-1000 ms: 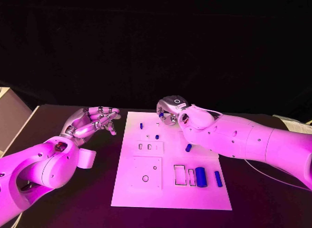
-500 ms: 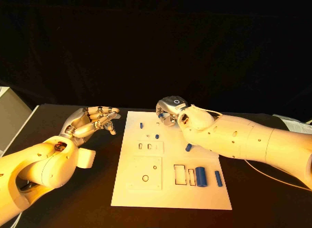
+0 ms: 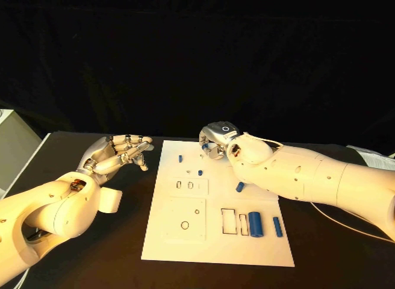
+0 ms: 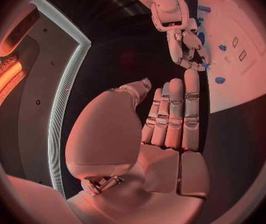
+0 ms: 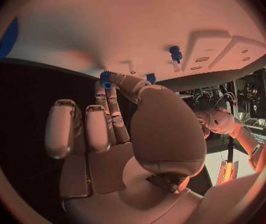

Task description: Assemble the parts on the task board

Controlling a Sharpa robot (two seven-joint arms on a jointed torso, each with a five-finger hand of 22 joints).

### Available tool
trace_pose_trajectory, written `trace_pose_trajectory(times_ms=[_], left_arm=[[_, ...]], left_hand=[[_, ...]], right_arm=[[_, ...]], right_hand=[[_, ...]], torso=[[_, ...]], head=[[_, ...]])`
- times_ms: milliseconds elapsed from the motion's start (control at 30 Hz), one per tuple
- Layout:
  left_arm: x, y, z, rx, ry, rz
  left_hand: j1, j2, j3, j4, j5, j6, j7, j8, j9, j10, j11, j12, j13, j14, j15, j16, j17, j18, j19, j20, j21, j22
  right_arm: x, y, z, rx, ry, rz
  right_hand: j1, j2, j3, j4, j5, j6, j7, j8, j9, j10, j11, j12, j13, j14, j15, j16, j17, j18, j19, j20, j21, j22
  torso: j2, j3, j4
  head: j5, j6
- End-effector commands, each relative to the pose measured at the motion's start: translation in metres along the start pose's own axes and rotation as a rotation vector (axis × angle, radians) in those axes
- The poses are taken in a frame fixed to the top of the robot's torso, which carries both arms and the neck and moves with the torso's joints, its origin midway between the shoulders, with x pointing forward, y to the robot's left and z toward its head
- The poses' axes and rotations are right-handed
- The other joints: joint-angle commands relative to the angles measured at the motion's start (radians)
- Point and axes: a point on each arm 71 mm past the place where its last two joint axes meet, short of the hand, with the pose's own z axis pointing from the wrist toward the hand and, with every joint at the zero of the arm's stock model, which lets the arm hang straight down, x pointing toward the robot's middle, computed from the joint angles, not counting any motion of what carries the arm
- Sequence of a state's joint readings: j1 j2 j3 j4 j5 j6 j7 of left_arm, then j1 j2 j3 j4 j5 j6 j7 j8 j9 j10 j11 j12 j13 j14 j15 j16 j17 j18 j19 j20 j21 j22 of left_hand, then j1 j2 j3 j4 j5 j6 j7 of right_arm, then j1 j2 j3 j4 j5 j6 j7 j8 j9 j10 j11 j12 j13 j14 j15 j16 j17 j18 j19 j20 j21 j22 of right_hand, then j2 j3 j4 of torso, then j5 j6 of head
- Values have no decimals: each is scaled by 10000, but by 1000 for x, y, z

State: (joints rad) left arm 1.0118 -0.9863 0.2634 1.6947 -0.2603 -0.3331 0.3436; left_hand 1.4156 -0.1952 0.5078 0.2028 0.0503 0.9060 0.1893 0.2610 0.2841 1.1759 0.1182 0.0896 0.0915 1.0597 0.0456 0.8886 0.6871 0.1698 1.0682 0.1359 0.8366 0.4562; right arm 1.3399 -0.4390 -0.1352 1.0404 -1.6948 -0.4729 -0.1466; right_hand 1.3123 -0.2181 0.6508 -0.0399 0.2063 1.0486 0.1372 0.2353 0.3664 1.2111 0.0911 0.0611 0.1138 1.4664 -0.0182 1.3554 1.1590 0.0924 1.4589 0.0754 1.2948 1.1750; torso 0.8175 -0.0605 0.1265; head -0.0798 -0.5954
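Observation:
The white task board (image 3: 217, 247) lies in the middle of the table. My right hand (image 3: 217, 142) is over its far edge and pinches a small blue part (image 5: 105, 79) between thumb and fingertip. Blue pegs (image 3: 180, 159) (image 3: 200, 173) stand on the far half, and a short blue piece (image 3: 240, 187) lies mid-board. A thick blue cylinder (image 3: 256, 224) and a slim blue bar (image 3: 276, 226) lie near the rectangular slots (image 3: 228, 221). My left hand (image 3: 119, 154) hovers left of the board, holding nothing; its fingers (image 4: 173, 114) lie side by side, thumb apart. The right hand (image 4: 186, 45) also shows in the left wrist view.
A pale box (image 3: 2, 141) stands at the table's left edge. Papers (image 3: 382, 160) and a thin cable (image 3: 336, 220) lie at the right behind my right arm. Bare black table surrounds the board.

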Motion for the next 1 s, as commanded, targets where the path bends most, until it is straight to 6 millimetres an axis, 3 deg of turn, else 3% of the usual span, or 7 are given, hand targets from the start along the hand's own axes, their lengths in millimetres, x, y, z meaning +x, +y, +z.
trace_pose_trajectory(times_ms=[33,300,467,600,767,1000], left_arm=[[3,-1,0,81,205,-55],[2,-2,0,75,187,-43],[2,-2,0,71,180,-40],[2,-1,0,67,172,-37],[1,-1,0,63,152,-26],[0,-1,0,60,129,-13]], left_hand=[[-18,3,52,-27,29,-79,-14,45,13,-31,12,-38,9,-58,12,-49,-11,127,-56,9,33,16],[-18,3,52,-27,29,-79,-14,45,13,-31,12,-38,9,-58,12,-49,-11,127,-56,9,33,16],[-18,3,52,-27,29,-79,-14,45,13,-31,12,-38,9,-58,12,-49,-11,127,-56,9,33,16],[-18,3,52,-27,29,-79,-14,45,13,-31,12,-38,9,-58,12,-49,-11,127,-56,9,33,16],[-18,3,52,-27,29,-79,-14,45,13,-31,12,-38,9,-58,12,-49,-11,127,-56,9,33,16],[-18,3,52,-27,29,-79,-14,45,13,-31,12,-38,9,-58,12,-49,-11,127,-56,9,33,16]], right_arm=[[5,1,-1,-38,369,-78],[5,1,-2,-46,356,-47],[4,-1,-2,11,282,-41],[4,-2,-2,37,242,-33],[3,-3,-4,37,201,36],[0,-9,-12,82,30,209]], right_hand=[[-128,5,-20,25,-37,-73,-7,-48,18,142,-198,5,387,334,28,51,-10,-140,-59,46,-4,0],[-244,-110,-40,86,-87,-196,24,-129,46,-40,-152,-8,351,318,66,45,-55,-130,-83,82,-43,-34],[-374,-388,-163,206,-207,-838,256,-565,-6,-1304,127,-8,6,90,291,-392,-866,42,-414,281,-768,-927],[-79,-258,-1009,277,-256,-1224,254,-903,-108,-2117,189,22,-291,25,338,-589,-1238,123,-496,353,-1180,-1353],[306,-67,-1978,521,-244,-1308,93,-1106,-206,-2358,221,27,-437,27,365,-603,-1356,147,-468,372,-1385,-1526],[685,39,-2665,870,-156,-1270,13,-1225,-280,-2521,252,55,-467,25,391,-585,-1418,154,-426,396,-1491,-1591]], torso=[[-3,-10,16],[3,-9,5],[3,-8,1],[5,-5,5],[4,2,-1],[-12,0,2]], head=[[-27,-20],[-16,-21],[-20,-25],[-20,-29],[-19,-35],[-36,-24]])
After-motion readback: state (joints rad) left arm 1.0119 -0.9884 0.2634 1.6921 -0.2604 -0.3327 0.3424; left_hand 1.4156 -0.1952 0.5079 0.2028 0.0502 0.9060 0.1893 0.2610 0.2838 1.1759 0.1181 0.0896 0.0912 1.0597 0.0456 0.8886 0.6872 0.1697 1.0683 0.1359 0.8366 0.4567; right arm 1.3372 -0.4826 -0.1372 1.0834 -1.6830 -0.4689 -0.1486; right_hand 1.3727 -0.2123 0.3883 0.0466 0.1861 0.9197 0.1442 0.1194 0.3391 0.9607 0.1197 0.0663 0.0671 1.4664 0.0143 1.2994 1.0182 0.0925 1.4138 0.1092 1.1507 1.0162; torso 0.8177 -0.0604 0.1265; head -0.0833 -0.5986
